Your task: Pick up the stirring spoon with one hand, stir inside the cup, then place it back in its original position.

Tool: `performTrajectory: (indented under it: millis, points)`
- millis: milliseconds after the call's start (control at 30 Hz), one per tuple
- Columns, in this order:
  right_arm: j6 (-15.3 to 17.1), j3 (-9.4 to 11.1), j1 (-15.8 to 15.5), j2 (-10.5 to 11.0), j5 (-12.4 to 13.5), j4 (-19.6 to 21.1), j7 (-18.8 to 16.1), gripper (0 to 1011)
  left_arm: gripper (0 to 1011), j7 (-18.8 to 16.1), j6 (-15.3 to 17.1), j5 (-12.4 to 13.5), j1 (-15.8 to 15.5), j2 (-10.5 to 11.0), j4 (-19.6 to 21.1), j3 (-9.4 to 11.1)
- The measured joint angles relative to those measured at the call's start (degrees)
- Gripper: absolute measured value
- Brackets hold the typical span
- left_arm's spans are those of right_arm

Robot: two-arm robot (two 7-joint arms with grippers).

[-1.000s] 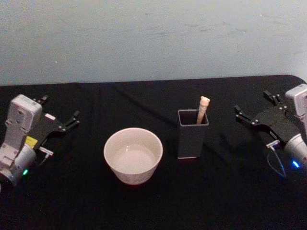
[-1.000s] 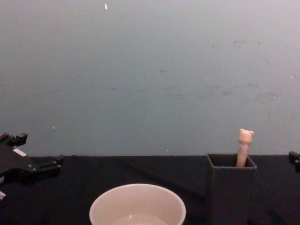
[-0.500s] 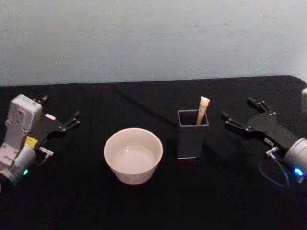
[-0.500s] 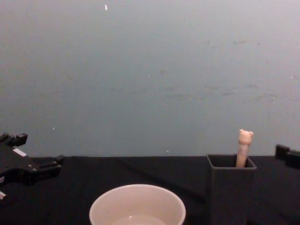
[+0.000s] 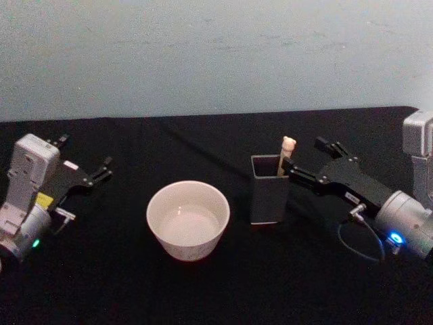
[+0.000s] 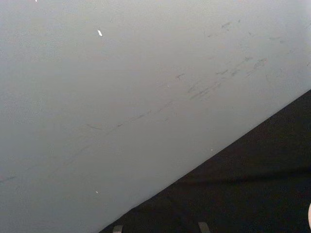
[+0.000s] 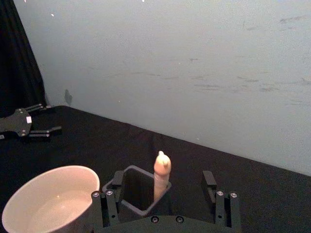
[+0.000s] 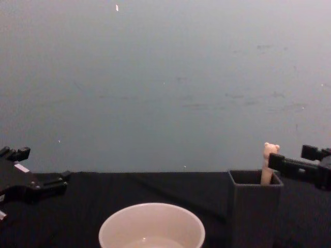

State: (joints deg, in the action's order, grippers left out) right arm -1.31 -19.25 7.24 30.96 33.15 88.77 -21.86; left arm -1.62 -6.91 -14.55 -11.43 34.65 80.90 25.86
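Observation:
The stirring spoon (image 5: 287, 153) stands in a dark-grey square holder (image 5: 271, 193), its beige bear-head handle (image 8: 270, 152) sticking out above the rim. The cream-white cup (image 5: 188, 218) sits on the table to the left of the holder. My right gripper (image 5: 305, 157) is open just right of the spoon's handle, fingertips level with it and not touching it. In the right wrist view the spoon (image 7: 162, 174) lines up midway between the open fingers (image 7: 108, 203), with the cup (image 7: 48, 205) off to one side. My left gripper (image 5: 85, 169) rests open at the table's left side.
A black cloth covers the table (image 5: 216, 284), with a pale blue-grey wall behind it. The holder (image 8: 253, 206) stands taller than the cup (image 8: 151, 226). The left gripper (image 7: 23, 125) lies far from both, with open cloth around it.
My right gripper has swung left from the table's right edge to just beside the spoon's handle, staying open. The left arm, cup, holder and spoon have not moved.

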Motion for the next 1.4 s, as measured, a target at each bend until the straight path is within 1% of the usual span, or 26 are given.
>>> performTrajectory:
  millis: [100,133,200,300,633,900,1400]
  points:
    - [0.83,-0.15,1.33,-1.53,0.2,-1.41,-0.77,1002,1001,0.0,0.0,0.0,0.0,0.0,0.0,0.0]
    - [0.83,-0.15,1.33,-1.53,0.2,-1.41,-0.77,1002,1001,0.0,0.0,0.0,0.0,0.0,0.0,0.0]
    - [1.35,-0.32,2.46,-2.79,0.22,-2.83,-1.33,1000,1001,0.0,0.0,0.0,0.0,0.0,0.0,0.0]
    - [1.86,-0.47,3.57,-3.93,0.19,-4.35,-1.8,1002,1001,0.0,0.0,0.0,0.0,0.0,0.0,0.0]
    - [2.85,-0.75,5.86,-5.94,-0.83,-7.59,-2.55,1002,1002,0.0,0.0,0.0,0.0,0.0,0.0,0.0]
    - [2.89,-0.63,6.33,-6.44,-1.48,-8.5,-2.76,1000,1002,0.0,0.0,0.0,0.0,0.0,0.0,0.0]
    - [2.83,-0.66,6.28,-6.35,-1.47,-8.36,-2.75,1002,1001,0.0,0.0,0.0,0.0,0.0,0.0,0.0]
